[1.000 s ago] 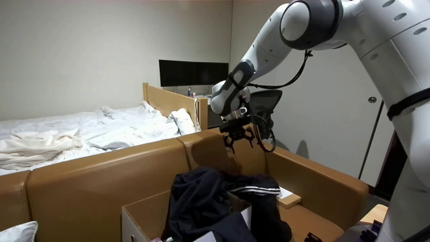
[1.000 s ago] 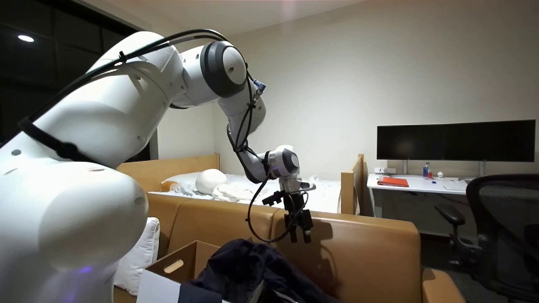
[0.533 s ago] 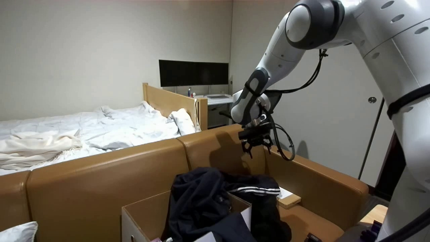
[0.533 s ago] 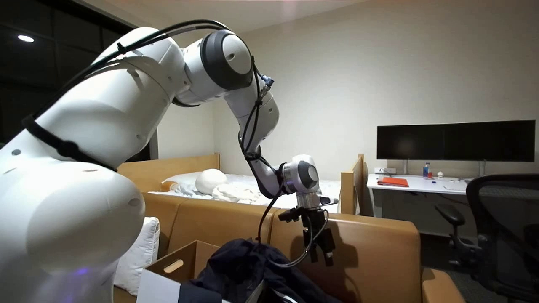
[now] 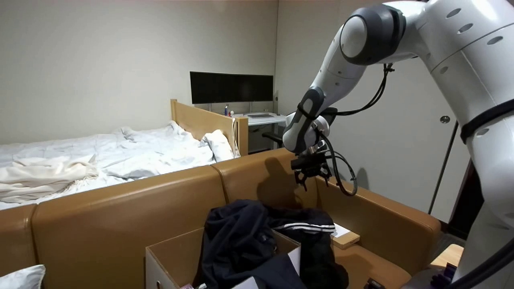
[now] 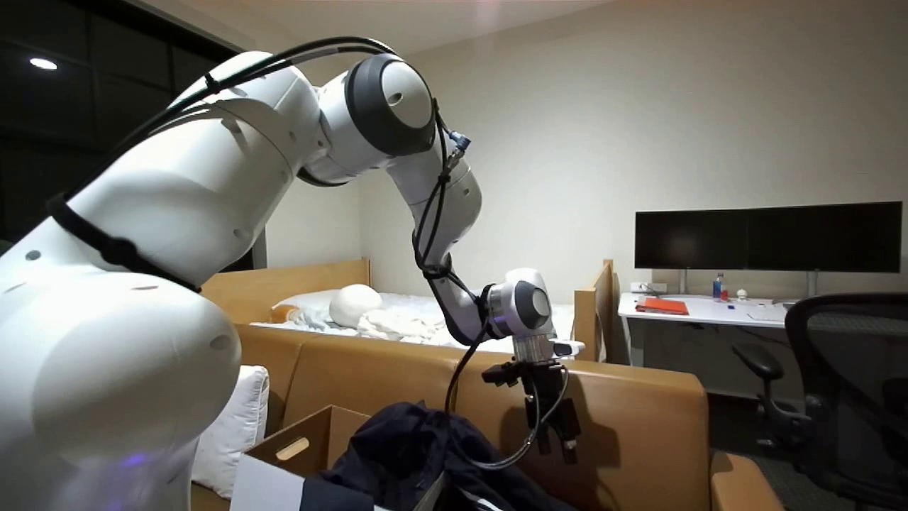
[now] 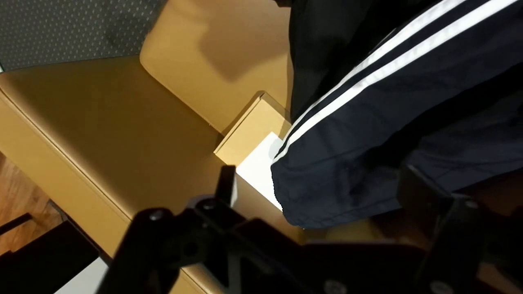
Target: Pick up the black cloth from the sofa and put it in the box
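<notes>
The black cloth (image 5: 241, 237) lay heaped over the cardboard box (image 5: 176, 247), some of it inside and some spilling over the walls, one part hanging out towards the arm of the tan-brown sofa (image 5: 377, 218). White stripes (image 5: 307, 228) crossed that outer part, and in the wrist view its edge overlapped a flat tan carton (image 7: 249, 132), partly white on top. How deep the cloth went into the box was hard to judge, since the lower part of the box fell outside the frame.

The gripper (image 5: 316, 184) hung above the striped end, in front of the sofa's back and apart from the cloth. Its fingers (image 7: 225, 185) were spread wide. The white robot arm (image 6: 191, 177) arched over the box to bring it there.

A white pillow (image 6: 240, 433) stood near the box in an exterior view. Behind the sofa was a bed (image 5: 120, 154) with rumpled white bedding. Farther off came a white desk (image 6: 709, 316) bearing an orange-red folder (image 6: 661, 306), dark monitors (image 6: 695, 241) above it, and a black chair (image 6: 844, 397).
</notes>
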You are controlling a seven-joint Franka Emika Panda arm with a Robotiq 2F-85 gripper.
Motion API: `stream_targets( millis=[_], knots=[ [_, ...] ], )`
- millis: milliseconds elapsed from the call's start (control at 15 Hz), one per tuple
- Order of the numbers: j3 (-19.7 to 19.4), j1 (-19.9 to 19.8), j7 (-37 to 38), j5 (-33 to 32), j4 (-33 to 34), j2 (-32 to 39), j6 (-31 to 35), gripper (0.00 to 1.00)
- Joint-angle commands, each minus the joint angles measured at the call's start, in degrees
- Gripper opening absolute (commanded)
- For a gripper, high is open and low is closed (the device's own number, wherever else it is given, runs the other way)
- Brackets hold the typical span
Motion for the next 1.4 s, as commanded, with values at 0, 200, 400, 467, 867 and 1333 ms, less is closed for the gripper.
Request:
stream_targets(
  millis=[0, 200, 400, 467, 867, 1333],
  knots=[
    [0.9, -0.8, -1.4, 2.5, 1.6, 2.5, 2.0, 1.00],
    [1.4, -0.8, -2.1, 3.5, 4.3, 5.5, 1.3, 1.00],
    [1.5, -1.0, -2.6, 4.1, 8.9, 10.1, 0.1, 1.00],
    [1.6, -1.1, -2.9, 4.2, 10.5, 11.6, -0.4, 1.00],
    [1.7, -2.2, -5.0, 5.6, 22.2, 22.3, -6.3, 1.00],
    [2.0, -3.5, -9.1, 6.4, 35.1, 32.9, -15.8, 1.00]
  ],
)
